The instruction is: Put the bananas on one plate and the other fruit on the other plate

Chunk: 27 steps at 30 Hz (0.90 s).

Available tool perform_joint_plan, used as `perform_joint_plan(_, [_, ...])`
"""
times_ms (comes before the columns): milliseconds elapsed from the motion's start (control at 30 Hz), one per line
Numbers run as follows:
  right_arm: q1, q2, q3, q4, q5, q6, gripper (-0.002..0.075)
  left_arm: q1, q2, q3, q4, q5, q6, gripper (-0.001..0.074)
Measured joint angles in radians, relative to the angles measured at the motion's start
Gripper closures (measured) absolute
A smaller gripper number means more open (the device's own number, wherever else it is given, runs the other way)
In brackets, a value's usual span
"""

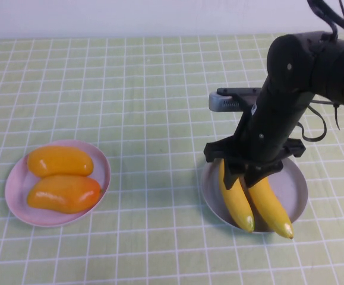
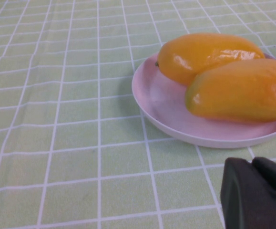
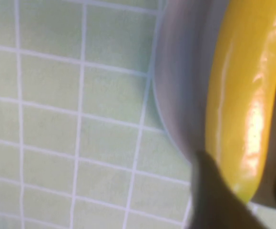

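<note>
1. I am judging the sort as nearly finished: both mango-like fruits [image 1: 60,177] are lying side by side on the pink plate [image 1: 17,202] at about eight o'clock on the worktop [image 1: 154,107], and both bananas [image 1: 252,205] are resting on the grey-blue plate [image 1: 293,196] at about four o'clock.
2. My right tool [image 1: 246,175] is hanging low over the far ends of the bananas, its fingers straddling the left banana [image 3: 238,109]. They are not holding it.
3. My left tool [image 2: 257,193] is idling close to the pink plate's rim; it is carrying nothing, and it stands fully shut.
4. The step in hand looks to me like drawing back from the last banana.
5. The next move is calling for a straight lift of the right tool, so that neither banana gets dragged over the rim.
</note>
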Motion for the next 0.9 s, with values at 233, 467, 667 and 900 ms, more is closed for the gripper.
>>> perform_joint_plan(233, [0.009, -0.115, 0.055, 0.006, 0.007, -0.061, 0.07, 0.0, 0.0, 0.0, 0.0, 0.0, 0.0, 0.0734])
perform_joint_plan(467, [0.045, -0.397, 0.195, -0.021, 0.023, -0.103, 0.0738, 0.0, 0.0, 0.0, 0.0, 0.0, 0.0, 0.0734])
perform_joint_plan(667, [0.045, -0.529, 0.316, -0.048, -0.056, -0.29, 0.0741, 0.0, 0.0, 0.0, 0.0, 0.0, 0.0, 0.0734])
perform_joint_plan(900, [0.029, -0.598, 0.547, -0.075, -0.267, -0.331, 0.0741, 0.0, 0.0, 0.0, 0.0, 0.0, 0.0, 0.0734])
